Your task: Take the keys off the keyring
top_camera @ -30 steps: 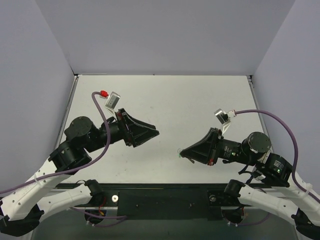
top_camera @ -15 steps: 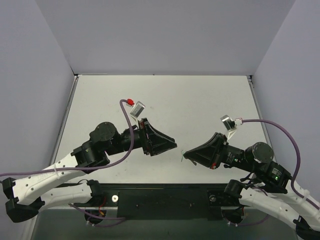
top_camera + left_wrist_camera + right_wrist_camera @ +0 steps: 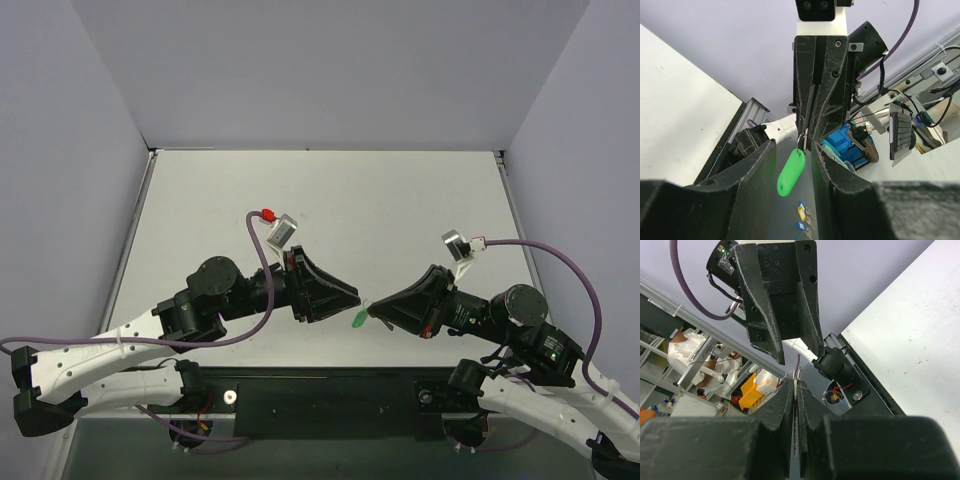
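Observation:
My right gripper (image 3: 373, 309) is shut on the thin silver-grey key (image 3: 796, 415), held edge-on between its pads, above the table's front edge. The green oval tag of the keyring (image 3: 357, 321) hangs from the right fingertips on its small ring (image 3: 801, 140). In the left wrist view the tag (image 3: 791, 172) dangles between the open fingers of my left gripper (image 3: 793, 148), touching neither. My left gripper (image 3: 351, 298) faces the right one tip to tip. In the right wrist view the right gripper (image 3: 795, 383) is shut, and the left gripper (image 3: 780, 300) stands just ahead.
The white table (image 3: 400, 200) lies behind both grippers, enclosed by grey walls. The black front rail (image 3: 330, 395) runs below them. Past the table edge, blue bins (image 3: 842, 147) and several small tagged keys (image 3: 805, 220) lie below.
My left arm has swung right and forward until its open fingers stop just short of the right fingertips. The green tag now shows hanging between the two grippers. The right gripper barely moved.

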Motion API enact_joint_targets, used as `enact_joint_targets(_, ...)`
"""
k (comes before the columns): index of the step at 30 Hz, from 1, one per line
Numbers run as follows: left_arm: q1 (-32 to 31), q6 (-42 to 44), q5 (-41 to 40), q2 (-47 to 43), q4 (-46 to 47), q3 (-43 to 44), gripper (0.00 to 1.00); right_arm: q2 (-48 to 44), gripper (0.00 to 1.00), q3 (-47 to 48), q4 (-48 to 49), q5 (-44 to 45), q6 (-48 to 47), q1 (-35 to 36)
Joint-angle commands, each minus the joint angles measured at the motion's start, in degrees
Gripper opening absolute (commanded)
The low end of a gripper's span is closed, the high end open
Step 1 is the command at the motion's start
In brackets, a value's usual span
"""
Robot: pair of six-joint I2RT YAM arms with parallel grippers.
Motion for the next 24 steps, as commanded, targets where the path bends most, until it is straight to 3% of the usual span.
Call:
enact_joint_targets(1,-0.17,1.43,-1.52,-0.7,4.33,0.19,0.43,0.64,0.0,2.25,2.77,-2.63,-1.86,0.43)
enact_joint_targets(13,-0.17,1.34,-0.64,-0.96,5.3,-1.83,0.33,2.31,0.0,2.78,2.32,-2.19,-2.57,0.52)
enact_joint_targets(24,-0.17,0.64,0.68,-1.05,7.22,-3.85,0.31,1.43,0.0,1.38,2.5,-1.84,-2.04,0.52)
